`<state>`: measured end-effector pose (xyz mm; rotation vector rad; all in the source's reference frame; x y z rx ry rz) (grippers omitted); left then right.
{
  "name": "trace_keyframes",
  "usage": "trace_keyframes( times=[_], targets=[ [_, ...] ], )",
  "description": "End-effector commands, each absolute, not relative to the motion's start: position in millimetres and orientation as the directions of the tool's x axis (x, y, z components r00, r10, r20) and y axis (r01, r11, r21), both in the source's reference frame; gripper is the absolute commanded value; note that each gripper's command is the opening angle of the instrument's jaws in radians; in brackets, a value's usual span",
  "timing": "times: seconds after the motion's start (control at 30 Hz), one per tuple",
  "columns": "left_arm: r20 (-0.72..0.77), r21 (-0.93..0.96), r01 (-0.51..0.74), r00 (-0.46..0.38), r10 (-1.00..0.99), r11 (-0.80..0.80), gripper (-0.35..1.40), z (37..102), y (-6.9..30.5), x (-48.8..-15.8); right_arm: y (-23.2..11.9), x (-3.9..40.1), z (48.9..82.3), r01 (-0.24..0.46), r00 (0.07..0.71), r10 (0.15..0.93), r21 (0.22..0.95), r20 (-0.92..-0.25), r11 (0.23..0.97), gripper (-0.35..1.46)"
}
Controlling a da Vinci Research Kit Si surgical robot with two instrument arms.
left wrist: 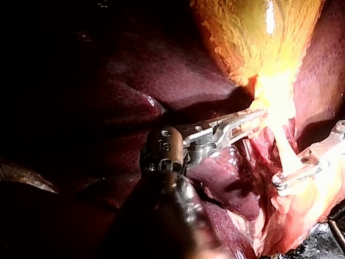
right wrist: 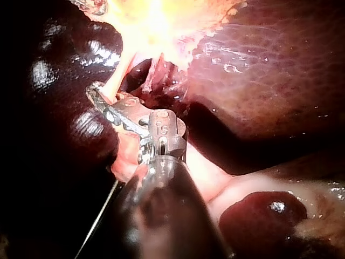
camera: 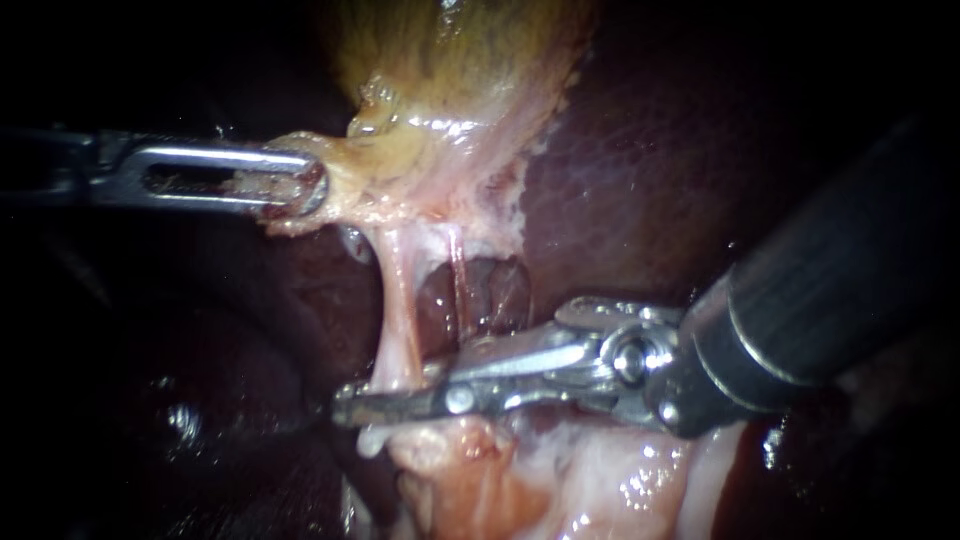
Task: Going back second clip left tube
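Endoscope view: left instrument [camera: 303, 187] clamps the gallbladder [camera: 450, 60] edge, while right instrument [camera: 400, 402] jaws, seemingly just parted, lie crosswise astride the upright left tube [camera: 398, 310] at its foot.

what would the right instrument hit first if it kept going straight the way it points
The left tube, which crosses the right instrument at its tip; beyond that probably the liver, though depth is unclear.

We are holding our left instrument [camera: 300, 186] level, its shaft coming in from the left and its windowed jaws clamping the gallbladder [camera: 450, 60] at its neck. We are angling our right instrument [camera: 352, 408] in from the right, its tip pointing leftward, lower down.
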<state>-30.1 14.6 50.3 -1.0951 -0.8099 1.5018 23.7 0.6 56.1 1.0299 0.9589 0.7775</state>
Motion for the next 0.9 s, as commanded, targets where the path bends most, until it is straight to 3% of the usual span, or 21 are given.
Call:
trace_keyframes(
  times=[0.03, 0.13, 0.2, 0.33, 0.5, 0.67, 0.9],
  targets=[
    [-0.218, -0.911, -0.353, -0.021, 0.976, -0.211, -0.35, 50.2, 14.6, -30.1, 0.6, 23.6, 56.3, -0.086, 0.388, 0.878, 0.938, -0.279, 0.337, -0.35],
    [-0.218, -0.911, -0.353, -0.021, 0.976, -0.211, -0.35, 50.2, 14.6, -30.1, 0.6, 23.7, 56.6, -0.065, 0.388, 0.862, 0.924, -0.325, 0.378, -0.27],
    [-0.218, -0.911, -0.353, -0.021, 0.976, -0.211, -0.35, 50.2, 14.6, -30.1, 0.5, 24.0, 57.0, -0.038, 0.371, 0.85, 0.908, -0.374, 0.417, 0.14],
    [-0.218, -0.911, -0.353, -0.021, 0.976, -0.211, -0.35, 50.2, 14.6, -30.1, 0.8, 24.7, 58.4, -0.055, 0.337, 0.814, 0.853, -0.473, 0.519, 0.45],
    [-0.218, -0.911, -0.353, -0.021, 0.976, -0.211, -0.35, 50.2, 14.6, -30.1, 1.9, 24.2, 60.5, -0.093, 0.314, 0.753, 0.77, -0.579, 0.631, 0.5],
    [-0.218, -0.911, -0.353, -0.021, 0.976, -0.211, -0.35, 50.2, 14.6, -30.0, 2.9, 22.1, 61.2, -0.096, 0.314, 0.715, 0.729, -0.624, 0.678, 0.5],
    [-0.218, -0.912, -0.352, -0.022, 0.976, -0.212, -0.35, 50.1, 14.6, -29.8, 3.4, 17.1, 59.4, -0.026, 0.328, 0.598, 0.626, -0.731, 0.779, 0.5]
  ],
)
